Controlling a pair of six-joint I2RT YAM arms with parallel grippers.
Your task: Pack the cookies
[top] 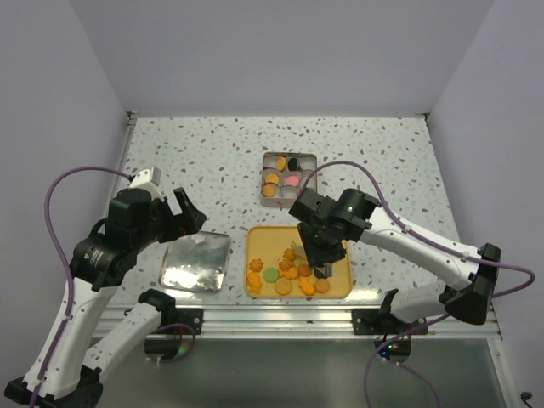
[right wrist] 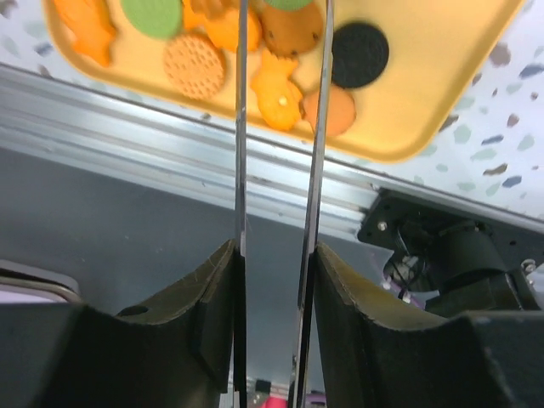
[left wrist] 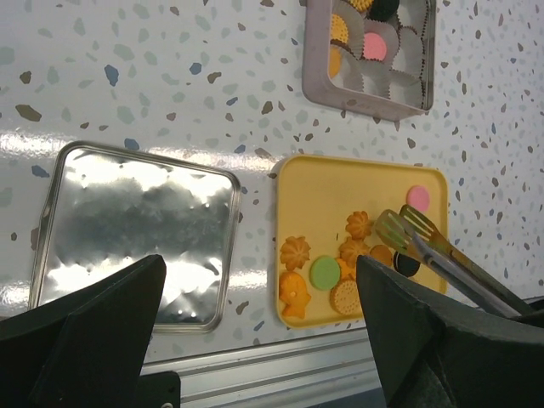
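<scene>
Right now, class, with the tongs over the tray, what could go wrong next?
1. The cookies lie crowded and touching in the yellow tray, so the tongs in the right gripper may pinch two or shove a neighbour.
2. The tongs' blades look thin and smooth; a flat cookie could slip out before reaching the tin.

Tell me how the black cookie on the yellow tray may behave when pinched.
The black cookie looks flat and thin, so probably light. Lying flat, it should not roll. The smooth metal tongs may slip on it, and hard squeezing could crack it.
</scene>
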